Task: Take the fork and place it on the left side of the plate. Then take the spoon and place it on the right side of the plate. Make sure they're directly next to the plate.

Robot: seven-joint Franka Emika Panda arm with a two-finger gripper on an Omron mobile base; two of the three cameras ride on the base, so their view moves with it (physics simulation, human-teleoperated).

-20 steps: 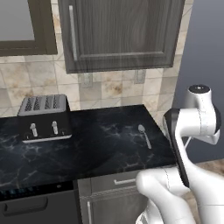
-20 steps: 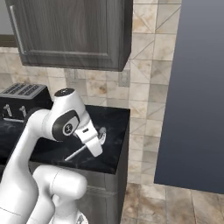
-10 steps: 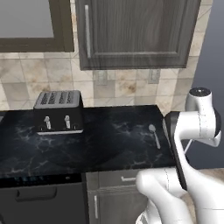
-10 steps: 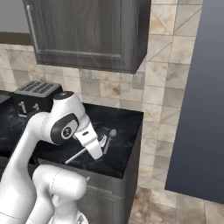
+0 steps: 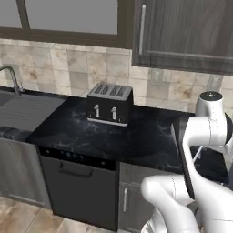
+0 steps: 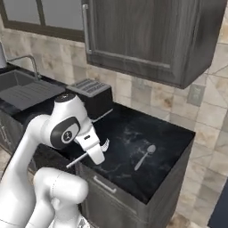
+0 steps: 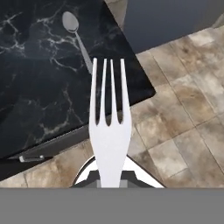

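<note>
One end effector (image 6: 99,151), jaws clamped tight on fork (image 7: 110,118), tines forward

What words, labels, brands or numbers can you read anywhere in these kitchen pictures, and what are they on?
None can be read.
Toaster: no brand or lettering visible on its front.
Fork, held in the shut gripper: plain metal, no stamp visible.
Spoon: plain, too small to show any mark.
Cabinet doors: no labels.

Silver fork (image 7: 110,127) held in the pincer (image 7: 110,177), tines outward; silver spoon (image 6: 145,156) lying flat on the black tabletop (image 6: 133,133)
</note>
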